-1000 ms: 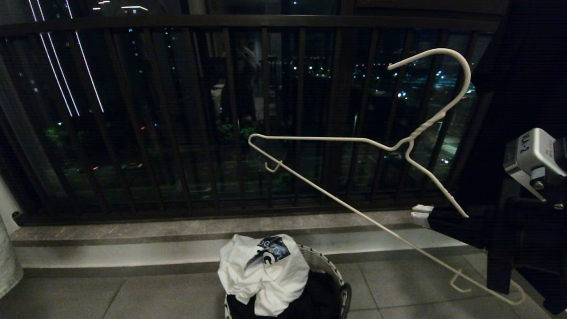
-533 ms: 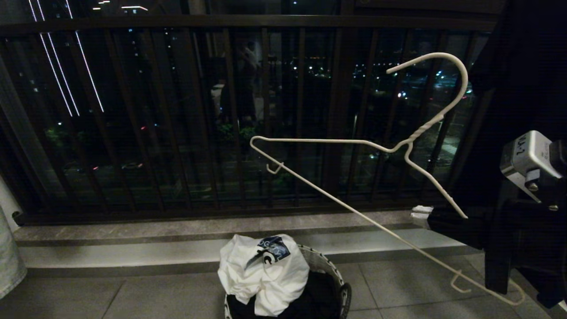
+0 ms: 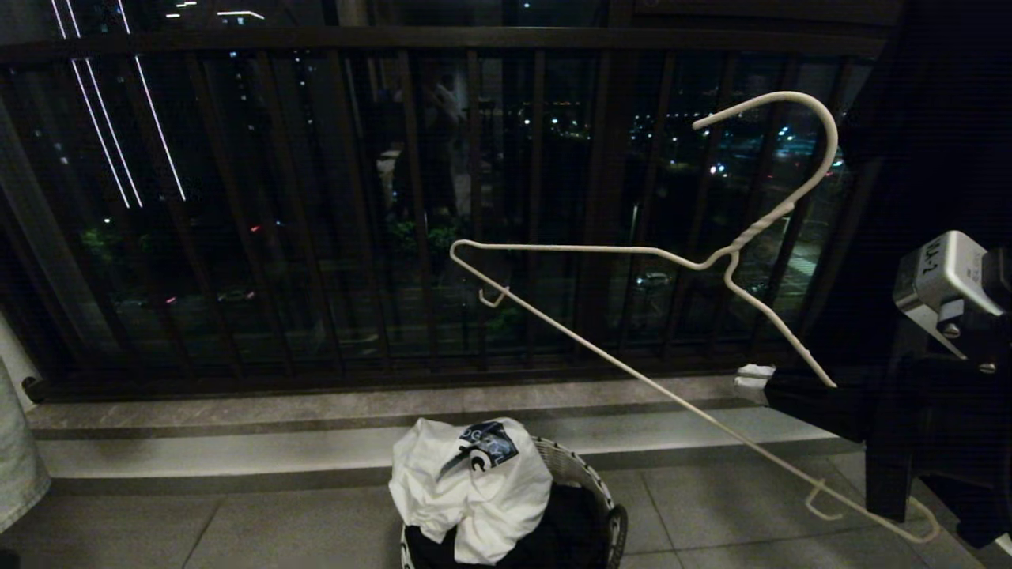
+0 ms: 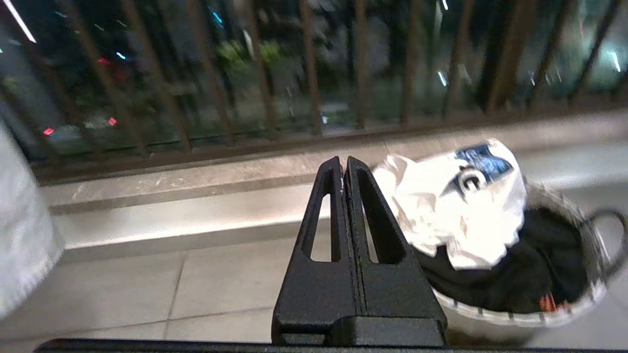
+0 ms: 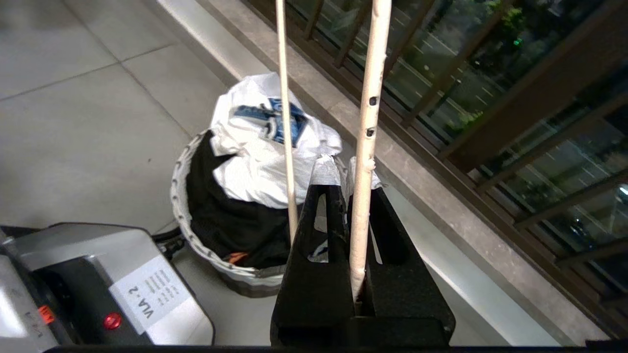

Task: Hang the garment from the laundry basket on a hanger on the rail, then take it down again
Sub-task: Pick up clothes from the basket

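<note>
The garment [image 3: 466,490], a crumpled white T-shirt with a blue graphic, lies on top of the laundry basket [image 3: 589,482] at the bottom centre. My right gripper [image 3: 751,383] is shut on one shoulder arm of the white wire hanger [image 3: 601,249], which it holds tilted above and to the right of the basket. In the right wrist view the hanger [image 5: 368,98] runs between the right gripper's [image 5: 343,169] jaws, with the garment [image 5: 255,162] and basket [image 5: 179,196] below. My left gripper [image 4: 343,164] is shut and empty, low and left of the garment [image 4: 456,206]. The rail is out of view.
The dark balcony railing [image 3: 395,197] stands behind a raised stone kerb [image 3: 237,442]. Black clothing [image 4: 515,274] fills the basket under the T-shirt. A dark cloth [image 3: 933,158] hangs at the right. A pale cloth [image 3: 12,458] is at the left edge. The robot's base [image 5: 98,284] is beside the basket.
The hanger has wobbled slightly in the right gripper. The pale cloth at the left edge reaches a little further into view. Basket and garment have not moved.
</note>
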